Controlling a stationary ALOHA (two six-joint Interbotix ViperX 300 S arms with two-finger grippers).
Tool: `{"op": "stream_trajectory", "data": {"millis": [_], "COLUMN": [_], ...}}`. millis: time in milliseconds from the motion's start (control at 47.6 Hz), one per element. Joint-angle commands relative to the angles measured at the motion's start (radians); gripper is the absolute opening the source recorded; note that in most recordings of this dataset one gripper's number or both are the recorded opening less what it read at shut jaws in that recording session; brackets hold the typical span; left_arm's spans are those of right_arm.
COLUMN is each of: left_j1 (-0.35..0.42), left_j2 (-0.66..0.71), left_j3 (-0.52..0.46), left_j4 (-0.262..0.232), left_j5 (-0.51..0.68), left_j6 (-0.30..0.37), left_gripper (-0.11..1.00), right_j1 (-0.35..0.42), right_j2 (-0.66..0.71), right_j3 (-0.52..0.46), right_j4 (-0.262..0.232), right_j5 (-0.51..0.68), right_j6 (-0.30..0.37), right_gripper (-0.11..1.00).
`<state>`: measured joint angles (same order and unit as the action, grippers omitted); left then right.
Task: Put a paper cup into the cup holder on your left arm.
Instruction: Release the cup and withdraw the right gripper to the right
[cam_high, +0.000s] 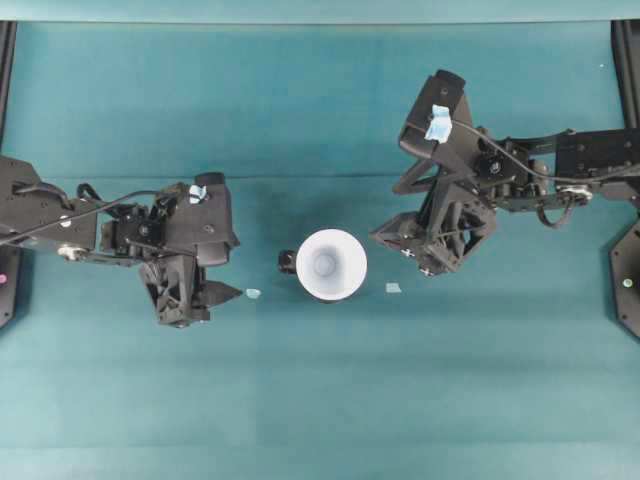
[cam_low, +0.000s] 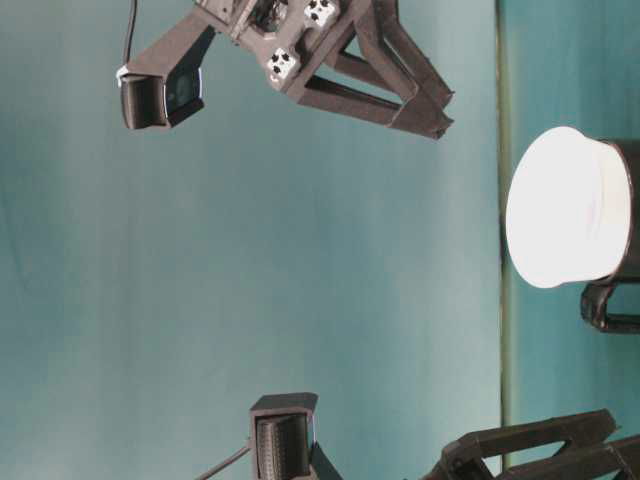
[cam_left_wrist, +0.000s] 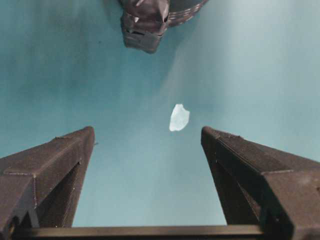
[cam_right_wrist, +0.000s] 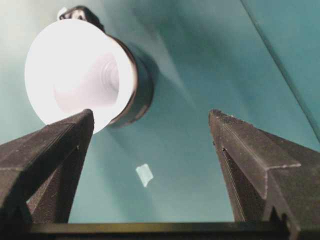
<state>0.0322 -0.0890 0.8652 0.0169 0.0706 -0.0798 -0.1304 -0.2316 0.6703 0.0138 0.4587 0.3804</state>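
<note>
The white paper cup (cam_high: 331, 264) stands inside the black cup holder (cam_right_wrist: 142, 90) at the middle of the teal table, rim flaring above it. The holder's stubby tab (cam_high: 287, 262) points toward my left gripper (cam_high: 215, 297), which is open and empty a short way left of it. In the left wrist view the holder (cam_left_wrist: 150, 20) lies ahead of the spread jaws of the left gripper (cam_left_wrist: 147, 132). My right gripper (cam_high: 405, 250) is open and empty just right of the cup; its wrist view shows the cup (cam_right_wrist: 80, 75) ahead to the left of the right gripper (cam_right_wrist: 150, 116).
Two tiny pale scraps lie on the cloth: one (cam_high: 253, 294) between the left gripper and the holder, one (cam_high: 393, 288) below the right gripper. Black frame rails (cam_high: 628, 60) run along both table sides.
</note>
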Motion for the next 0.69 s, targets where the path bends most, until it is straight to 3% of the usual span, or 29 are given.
{"op": "stream_trajectory", "data": {"millis": [0, 672], "left_j1": [0.000, -0.008], "left_j2": [-0.003, -0.003], "left_j3": [-0.012, -0.008], "left_j4": [0.002, 0.003], "left_j5": [-0.009, -0.008], "left_j6": [0.000, 0.002], "left_gripper": [0.91, 0.91], "right_j1": [0.005, 0.005], "right_j2": [-0.020, -0.020], "right_j3": [-0.006, -0.002], "right_j4": [0.000, 0.000], "right_j5": [-0.008, -0.008], "right_j6": [0.009, 0.009], "right_gripper": [0.92, 0.92]}}
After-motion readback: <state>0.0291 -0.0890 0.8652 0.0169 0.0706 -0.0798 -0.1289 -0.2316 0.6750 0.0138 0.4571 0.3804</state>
